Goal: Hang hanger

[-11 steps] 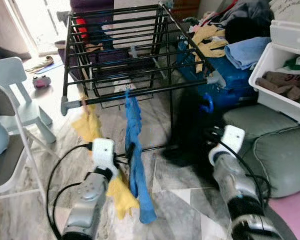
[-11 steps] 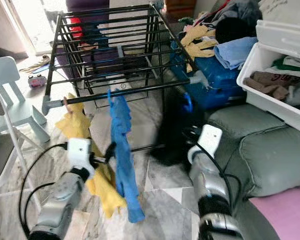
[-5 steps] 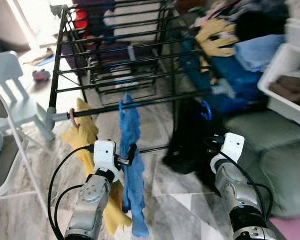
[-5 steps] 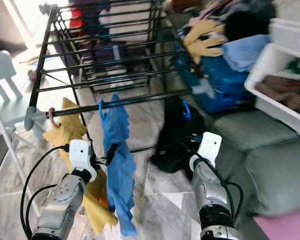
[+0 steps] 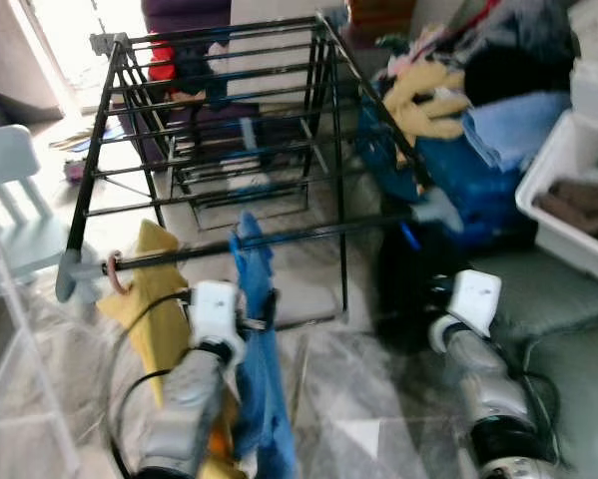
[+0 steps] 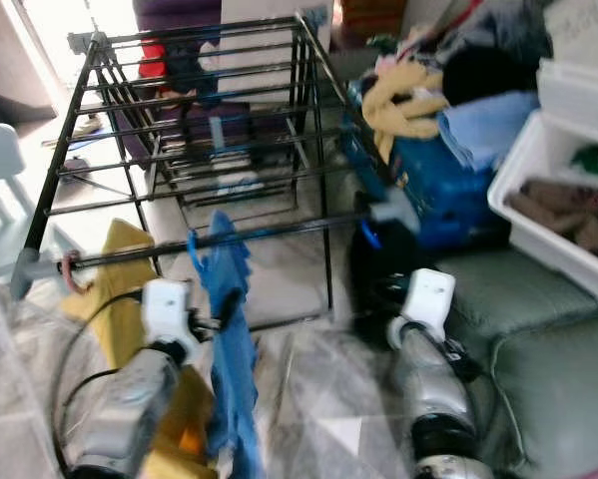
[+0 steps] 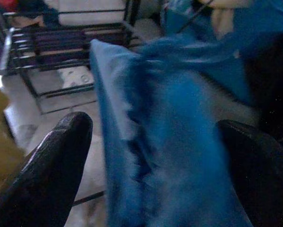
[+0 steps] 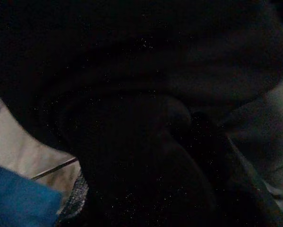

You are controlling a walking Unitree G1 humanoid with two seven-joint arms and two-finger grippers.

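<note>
The blue cloth (image 5: 257,329) on its hanger is hanging from the front bar of the black drying rack (image 5: 229,150), just like a second ago, but the black one is still to be hung. The left gripper (image 7: 150,156) is staying beside it with its fingers (image 7: 47,161) spread wide, the cloth between them (not squeezed). The yellow cloth (image 5: 149,274) hangs next to it. The right gripper (image 5: 448,299) is holding the black cloth on its hanger.

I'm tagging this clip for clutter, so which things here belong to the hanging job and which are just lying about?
Job:
- blue garment on its hanger
- black garment on its hanger
- drying rack
- left end effector, open around the blue garment
- right end effector, holding the black garment

Lying about:
- yellow garment
- white bin
- clothes pile
- white chair
</note>
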